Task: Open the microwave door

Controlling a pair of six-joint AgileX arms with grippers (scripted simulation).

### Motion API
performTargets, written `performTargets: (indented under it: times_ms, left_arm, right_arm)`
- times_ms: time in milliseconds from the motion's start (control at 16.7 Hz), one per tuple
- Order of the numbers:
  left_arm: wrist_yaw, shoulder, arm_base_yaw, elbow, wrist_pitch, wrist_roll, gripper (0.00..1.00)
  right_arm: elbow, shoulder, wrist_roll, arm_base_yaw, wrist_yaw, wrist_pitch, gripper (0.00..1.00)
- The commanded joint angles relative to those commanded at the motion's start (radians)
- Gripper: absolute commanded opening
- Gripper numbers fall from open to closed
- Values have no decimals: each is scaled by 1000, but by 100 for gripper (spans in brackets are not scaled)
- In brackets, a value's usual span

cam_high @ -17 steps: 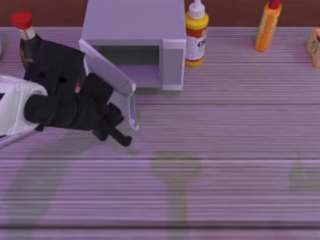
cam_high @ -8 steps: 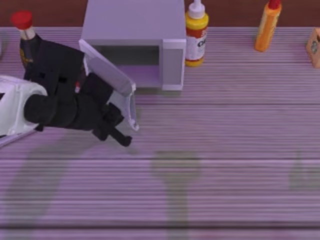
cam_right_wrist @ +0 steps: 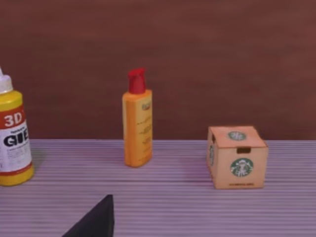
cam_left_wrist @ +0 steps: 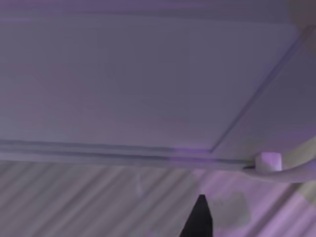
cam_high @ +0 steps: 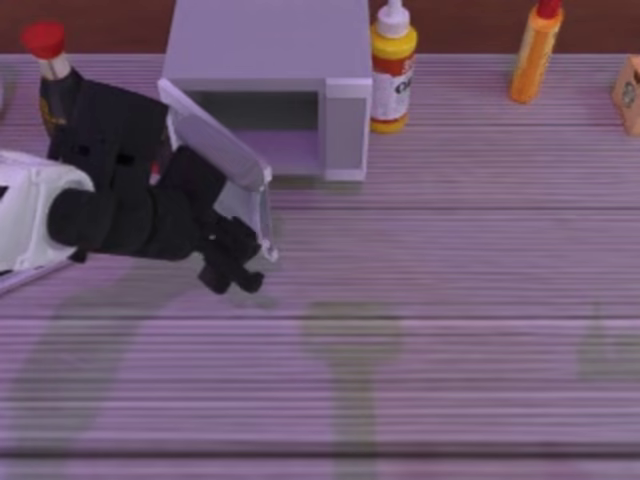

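The pale grey microwave (cam_high: 265, 40) stands at the back of the table, a little left of centre. The microwave door (cam_high: 222, 148) is swung out to the left and front, leaving the cavity (cam_high: 285, 145) open to view. My left gripper (cam_high: 235, 272) sits low at the door's free edge, right by its curved white handle (cam_high: 268, 228). In the left wrist view the door's panel (cam_left_wrist: 148, 84) fills most of the picture, with the handle (cam_left_wrist: 291, 170) off to one side. My right arm is outside the top view.
A yellow glue bottle (cam_high: 392, 70) stands against the microwave's right side. Farther right are an orange bottle (cam_high: 535, 50) and a tan box (cam_high: 630, 95). A dark bottle with a red cap (cam_high: 48, 65) stands behind my left arm.
My left gripper's black end has drawn in and turned slightly by the door's free edge. The door holds about the same angle.
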Motion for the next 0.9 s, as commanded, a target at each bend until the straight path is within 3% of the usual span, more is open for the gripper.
performTargets:
  times_ms: [180,240,900]
  left_arm:
    - [0,0,0,0,0,0,98]
    - [0,0,0,0,0,0,100]
    - [-10,-41,-6,-10,-35,-10,100]
  right_arm:
    - [0,0,0,0,0,0,100]
    - [0,0,0,0,0,0,100]
    - [0,0,0,0,0,0,100]
